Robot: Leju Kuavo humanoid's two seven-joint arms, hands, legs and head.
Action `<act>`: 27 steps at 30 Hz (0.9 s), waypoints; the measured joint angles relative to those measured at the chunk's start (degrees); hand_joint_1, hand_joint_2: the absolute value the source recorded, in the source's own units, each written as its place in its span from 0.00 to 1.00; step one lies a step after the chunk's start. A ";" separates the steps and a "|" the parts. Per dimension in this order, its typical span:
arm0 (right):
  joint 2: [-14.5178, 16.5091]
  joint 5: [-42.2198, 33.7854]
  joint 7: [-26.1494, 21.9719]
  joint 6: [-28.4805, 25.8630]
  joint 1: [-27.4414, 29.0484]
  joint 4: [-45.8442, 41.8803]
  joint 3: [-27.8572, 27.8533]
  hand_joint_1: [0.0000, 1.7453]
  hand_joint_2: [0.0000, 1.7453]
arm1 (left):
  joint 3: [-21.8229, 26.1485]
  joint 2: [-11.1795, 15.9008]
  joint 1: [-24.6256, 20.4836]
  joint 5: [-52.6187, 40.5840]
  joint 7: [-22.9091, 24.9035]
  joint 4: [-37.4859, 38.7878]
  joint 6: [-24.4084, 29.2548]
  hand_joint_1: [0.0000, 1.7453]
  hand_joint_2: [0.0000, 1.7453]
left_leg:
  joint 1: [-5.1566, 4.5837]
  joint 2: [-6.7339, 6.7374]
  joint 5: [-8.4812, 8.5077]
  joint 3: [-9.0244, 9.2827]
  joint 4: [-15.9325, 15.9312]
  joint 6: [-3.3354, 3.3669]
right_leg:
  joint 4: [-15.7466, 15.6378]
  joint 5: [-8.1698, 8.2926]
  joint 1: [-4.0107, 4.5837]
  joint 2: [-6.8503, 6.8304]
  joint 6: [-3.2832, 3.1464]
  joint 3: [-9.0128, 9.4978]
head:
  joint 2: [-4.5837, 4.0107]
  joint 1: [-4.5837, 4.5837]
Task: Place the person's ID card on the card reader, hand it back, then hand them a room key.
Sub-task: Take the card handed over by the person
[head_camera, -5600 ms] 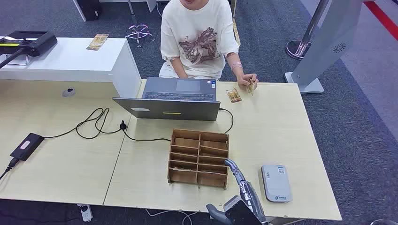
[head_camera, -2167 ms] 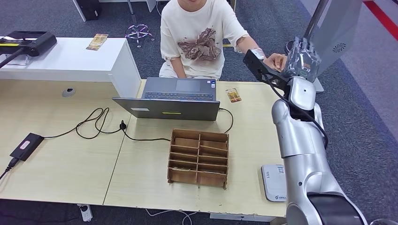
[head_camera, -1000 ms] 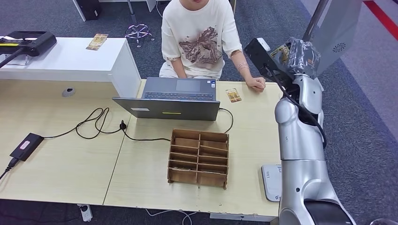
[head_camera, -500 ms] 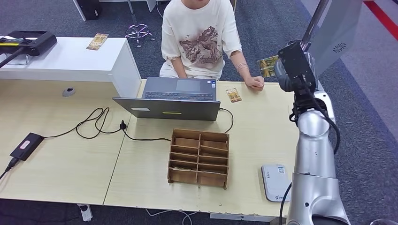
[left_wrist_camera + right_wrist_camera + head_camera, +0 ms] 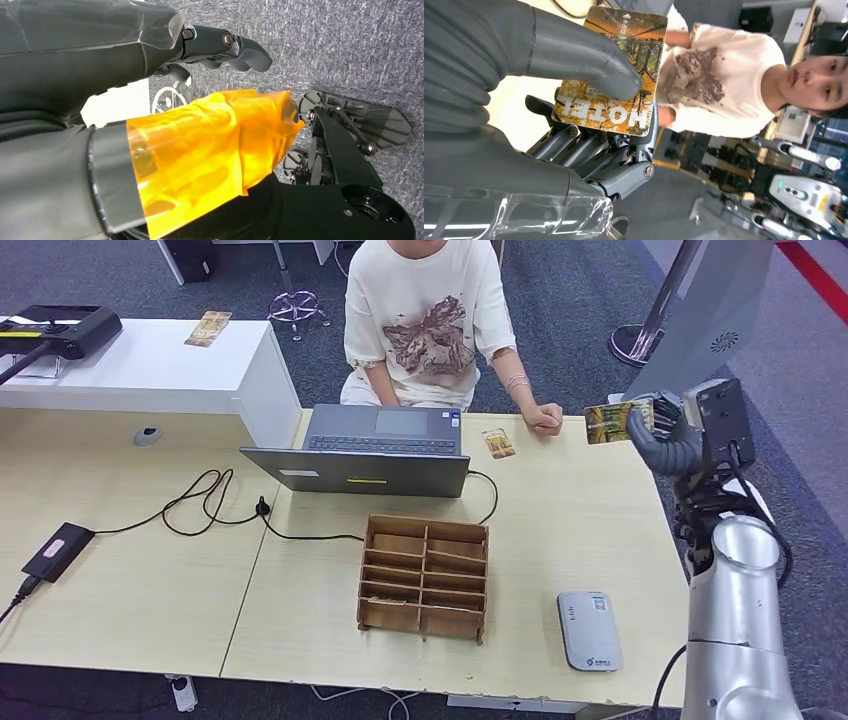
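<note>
One card [image 5: 611,422] sits pinched in our right hand [image 5: 668,432], raised at the right of the head frame above the far right corner of the surface [image 5: 140,570]. Our right wrist view shows the thumb pressing it flat against the fingers [image 5: 589,145], its face printed with autumn trees and the word HOTEL. We take this to be the card the person [image 5: 428,315] gave us, so we judge the first step to be in hand: carrying it to the card reader [image 5: 589,630], the pale grey slab at the lower right of the head frame, just right of the wooden compartment box [image 5: 425,577]. The next move calls for bringing the arm back and down, turning the card flat, and laying it squarely on the reader.

A second card [image 5: 497,443] lies on the surface near the person's resting fist [image 5: 546,418], right of the laptop [image 5: 376,450].

From the head view we get the layout, reader and card well apart. Our right wrist view adds the print and the grip. Our left wrist view shows the left hand [image 5: 150,90] hanging over grey carpet, its thumb wrapped in orange film and the dark fingers loosely curled on nothing.
</note>
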 joint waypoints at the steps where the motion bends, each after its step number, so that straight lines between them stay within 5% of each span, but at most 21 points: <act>1: -1.11 -2.21 -0.09 0.67 0.58 0.07 0.04 1.00 1.00 | 0.02 0.00 0.02 0.03 -0.04 0.00 0.00 0.00 0.00 | 0.00 -0.01 0.00 -0.01 0.00 0.01 | 0.00 0.00 0.00 -0.01 0.00 0.00 | -0.01 0.00; 10: -9.36 -18.45 -0.39 4.80 9.05 -3.45 2.65 1.00 1.00 | 0.40 -0.10 0.09 0.38 -0.39 0.00 0.00 0.00 0.00 | 0.00 0.00 -0.06 -0.05 0.00 0.08 | -0.03 -0.01 0.00 -0.01 0.02 -0.01 | 0.00 -0.02; 19: -12.52 -20.66 -0.38 5.08 11.92 -5.32 4.09 1.00 1.00 | 0.72 -0.27 0.08 0.39 -0.43 0.00 0.00 0.00 0.00 | -0.01 0.07 -0.05 -0.03 0.00 0.08 | -0.01 -0.01 0.00 0.05 0.02 -0.04 | 0.00 0.00; 27: -17.94 -32.86 -0.67 10.59 20.67 -8.42 4.39 1.00 1.00 | 0.90 -0.33 0.36 0.25 -0.76 0.00 -0.19 0.00 0.00 | -0.02 -0.19 -0.12 -0.06 0.01 0.18 | -0.07 -0.11 -0.01 -0.21 0.16 0.06 | 0.01 -0.01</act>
